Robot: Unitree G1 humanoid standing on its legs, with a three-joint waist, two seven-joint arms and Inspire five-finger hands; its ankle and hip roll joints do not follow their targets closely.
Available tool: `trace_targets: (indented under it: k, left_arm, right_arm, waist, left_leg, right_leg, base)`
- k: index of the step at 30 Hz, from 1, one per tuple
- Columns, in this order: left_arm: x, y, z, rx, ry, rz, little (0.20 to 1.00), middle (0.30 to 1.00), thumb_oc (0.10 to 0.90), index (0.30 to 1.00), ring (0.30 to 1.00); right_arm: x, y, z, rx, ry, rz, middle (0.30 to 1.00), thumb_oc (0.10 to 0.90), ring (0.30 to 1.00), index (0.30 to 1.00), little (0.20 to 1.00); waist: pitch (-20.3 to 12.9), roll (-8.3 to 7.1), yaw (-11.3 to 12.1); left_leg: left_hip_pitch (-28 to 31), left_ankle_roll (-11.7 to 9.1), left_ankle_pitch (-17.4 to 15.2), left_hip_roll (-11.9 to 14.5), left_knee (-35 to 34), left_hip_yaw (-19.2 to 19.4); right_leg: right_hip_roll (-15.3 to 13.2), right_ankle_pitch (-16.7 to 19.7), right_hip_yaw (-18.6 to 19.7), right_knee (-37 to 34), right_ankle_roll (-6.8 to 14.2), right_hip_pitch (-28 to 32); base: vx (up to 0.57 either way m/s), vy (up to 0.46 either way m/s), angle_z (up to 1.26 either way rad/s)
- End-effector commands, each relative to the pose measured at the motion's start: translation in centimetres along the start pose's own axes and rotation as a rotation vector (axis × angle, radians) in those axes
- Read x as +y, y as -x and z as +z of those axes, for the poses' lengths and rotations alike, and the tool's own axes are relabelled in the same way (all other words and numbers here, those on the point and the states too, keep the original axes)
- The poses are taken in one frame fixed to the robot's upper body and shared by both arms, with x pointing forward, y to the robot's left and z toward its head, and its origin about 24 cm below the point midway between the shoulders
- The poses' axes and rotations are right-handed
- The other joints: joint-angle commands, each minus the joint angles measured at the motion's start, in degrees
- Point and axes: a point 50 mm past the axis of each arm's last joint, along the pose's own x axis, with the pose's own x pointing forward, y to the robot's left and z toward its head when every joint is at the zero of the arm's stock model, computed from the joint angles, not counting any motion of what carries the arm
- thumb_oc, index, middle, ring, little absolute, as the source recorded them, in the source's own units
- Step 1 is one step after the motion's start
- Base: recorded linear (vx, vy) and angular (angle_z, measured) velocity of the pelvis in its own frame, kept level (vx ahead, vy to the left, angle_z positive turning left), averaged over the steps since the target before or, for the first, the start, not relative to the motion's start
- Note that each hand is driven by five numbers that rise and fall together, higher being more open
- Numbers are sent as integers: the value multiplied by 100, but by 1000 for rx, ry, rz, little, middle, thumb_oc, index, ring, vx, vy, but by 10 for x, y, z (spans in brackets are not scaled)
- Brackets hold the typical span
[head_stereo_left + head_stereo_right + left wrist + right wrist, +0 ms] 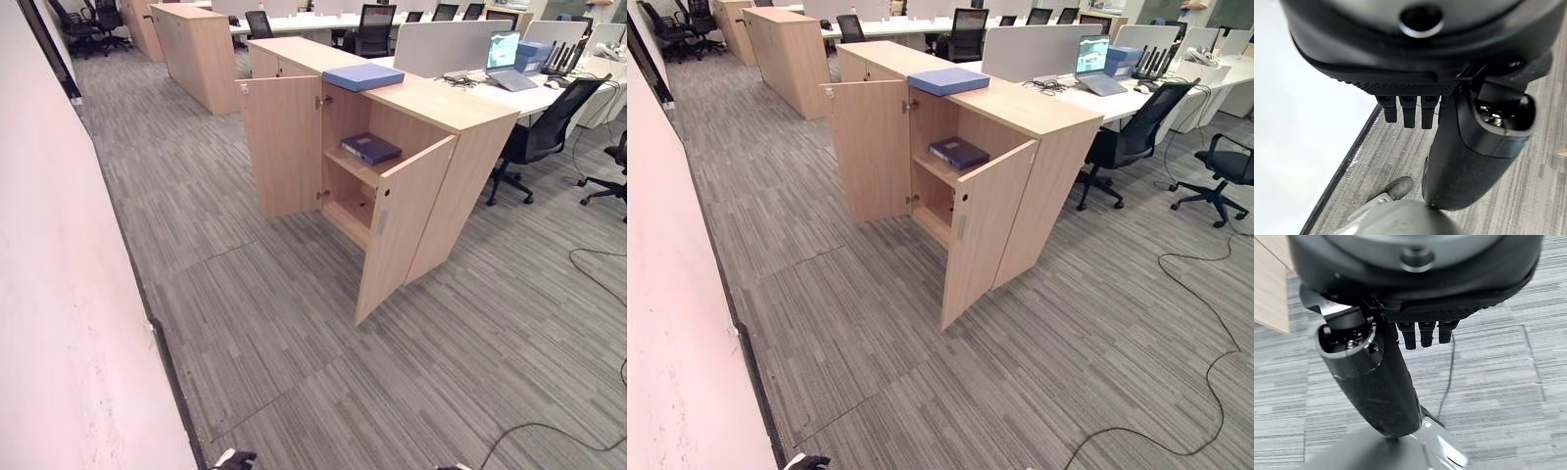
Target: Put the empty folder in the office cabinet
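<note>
Blue folder point(362, 76) is lying flat on the cabinet point(460, 108) top, doors standing open, ready for loading; a darker folder point(958, 153) is occupying the shelf. Left robot hand point(1415, 110) is hanging empty, fingers straight. Right robot hand point(1422, 335) likewise, over carpet.

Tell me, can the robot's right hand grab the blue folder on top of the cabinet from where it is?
Probably not yet. The blue folder lies on the cabinet across open carpet, while the right hand hangs open above the floor. Nothing blocks the way.
</note>
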Motion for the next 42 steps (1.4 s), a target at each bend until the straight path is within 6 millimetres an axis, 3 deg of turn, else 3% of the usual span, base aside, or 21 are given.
trace_targets:
  k: [1,9,11,12,13,16,19,20,21,22,23,26,27,28,31,32,33,36,39,40,42]
  left_arm:
    - [-2,3,-27,126,-59,-40,900,900,800,900,900]
    - [6,2,-26,130,-12,-18,900,900,800,900,900]
    - [9,1,-22,116,22,0,900,900,800,900,900]
    - [15,1,-19,96,62,34,900,900,800,900,900]
    - [15,1,-19,95,62,34,900,900,800,900,900]
    - [25,0,-12,68,143,101,900,900,800,900,900]
    - [21,2,-23,97,221,112,900,900,800,900,900]
    - [20,3,-31,118,249,109,900,900,800,900,900]
    - [20,3,-33,126,309,123,900,900,800,900,900]
    - [20,3,-33,126,309,122,900,900,800,900,900]
    - [12,6,-46,159,366,120,900,900,800,900,900]
    - [-1,10,-61,212,391,97,900,900,800,900,900]
    - [-6,12,-67,237,401,97,900,900,800,900,900]
    - [-6,12,-67,237,401,97,900,900,800,900,900]
    - [-2,11,-65,231,394,111,900,900,800,900,900]
    - [2,10,-61,219,382,120,900,900,800,900,900]
    - [7,8,-53,192,348,128,900,900,800,900,900]
    - [18,4,-39,143,307,145,900,900,800,900,900]
    - [29,2,-24,94,276,164,900,900,800,900,900]
    - [35,1,-20,79,260,174,900,900,800,900,900]
    - [41,1,-14,50,255,188,900,900,800,900,900]
  right_arm:
    - [2,-1,1,26,17,16,900,800,900,900,900]
    - [-1,-1,1,35,4,24,900,800,900,900,900]
    - [-3,-1,4,27,2,22,900,800,900,900,900]
    - [-7,-1,6,20,2,12,900,800,900,900,900]
    - [-7,-1,6,19,2,12,900,800,900,900,900]
    - [-15,-1,10,9,-7,-21,900,800,900,900,900]
    - [-18,-1,11,5,-3,-36,900,800,900,900,900]
    - [-21,-1,12,-4,20,-39,900,800,900,900,900]
    - [-24,0,1,8,13,-45,900,800,900,900,900]
    - [-24,0,0,9,13,-45,900,800,900,900,900]
    - [-25,2,-17,34,11,-60,900,800,900,900,900]
    - [-18,4,-30,71,16,-42,900,800,900,900,900]
    - [-11,5,-39,97,42,-20,900,800,900,900,900]
    - [-11,5,-39,97,42,-20,900,800,900,900,900]
    - [-3,6,-46,118,69,6,900,800,900,900,900]
    - [1,7,-51,138,84,25,900,800,900,900,900]
    - [4,7,-54,152,108,35,900,800,900,900,900]
    - [0,6,-45,124,123,27,900,800,900,900,900]
    - [-5,3,-28,53,130,6,900,800,900,900,900]
    - [-5,3,-20,15,130,0,900,800,900,900,900]
    - [-2,3,0,-94,133,17,900,800,900,900,900]
  waist:
    - [-62,-194,-52]
    - [111,-271,8]
    - [308,-355,49]
    - [578,-448,160]
    - [571,-437,151]
    - [896,-456,339]
    - [873,-451,511]
    - [806,-345,589]
    - [803,-275,597]
    - [810,-280,606]
    - [885,-260,573]
    - [842,-210,596]
    - [778,-115,640]
    - [775,-117,645]
    - [661,-121,664]
    - [579,-164,661]
    - [460,-264,644]
    - [396,-362,605]
    - [440,-339,480]
    - [529,-260,388]
    - [804,-147,202]
  left_leg:
    - [-18,-103,-458,-244,-52,-409]
    - [-7,-75,-461,-169,37,-433]
    - [-433,-151,-656,-250,894,-298]
    - [-1077,-299,-668,-284,2118,-171]
    - [-1120,-301,-695,-275,2178,-180]
    - [-2054,-367,-88,-246,3620,-184]
    - [-2372,-326,45,-20,2665,16]
    - [-2198,-401,554,293,1314,-28]
    - [-2305,-526,778,636,273,75]
    - [-2261,-527,804,633,218,91]
    - [-2590,-631,875,907,-52,204]
    - [-2568,-672,758,1048,-52,360]
    - [-2488,-756,1095,1070,-52,292]
    - [-2487,-757,1093,1071,-52,297]
    - [-2373,-754,1219,1027,-52,415]
    - [-2248,-666,1234,933,-52,497]
    - [-2100,-495,1090,696,-52,595]
    - [-1879,-234,770,291,-52,731]
    - [-1577,2,445,-89,-52,772]
    - [-1371,105,290,-234,-52,652]
    - [-1031,150,160,-261,-52,399]
  right_leg:
    - [-76,-187,-221,43,584,101]
    - [-52,-242,-263,43,481,178]
    - [-113,-263,-312,117,410,147]
    - [-190,-333,-391,203,328,168]
    - [-178,-333,-400,206,326,155]
    - [-116,-399,-525,108,207,352]
    - [-77,-539,-602,48,253,496]
    - [-1,-639,-533,43,303,596]
    - [-9,-771,-468,43,339,691]
    - [-17,-774,-458,43,339,705]
    - [-44,-868,-366,43,389,818]
    - [-93,-912,-275,43,489,961]
    - [-146,-974,-168,65,529,1031]
    - [-148,-976,-163,67,529,1028]
    - [-346,-986,-142,120,635,1030]
    - [-599,-920,-115,219,783,983]
    - [-988,-578,-60,448,1011,817]
    - [-1461,33,-107,1179,1198,426]
    - [-1956,991,-363,2407,1176,4]
    - [-2132,1333,-522,3137,1037,-309]
    - [-1920,1008,-586,3424,816,-869]
  base:
    - [20,-36,1]
    - [20,-48,1]
    - [-115,-97,8]
    - [-104,-96,20]
    - [-92,-118,29]
    - [10,-107,26]
    - [187,6,30]
    - [457,194,35]
    - [374,175,14]
    - [312,203,12]
    - [138,105,10]
    - [274,218,-6]
    - [184,166,-35]
    - [282,259,-39]
    - [241,241,-20]
    - [427,469,-29]
    - [486,569,-26]
    - [238,389,-41]
    - [187,417,-18]
    - [300,479,2]
    - [240,247,77]
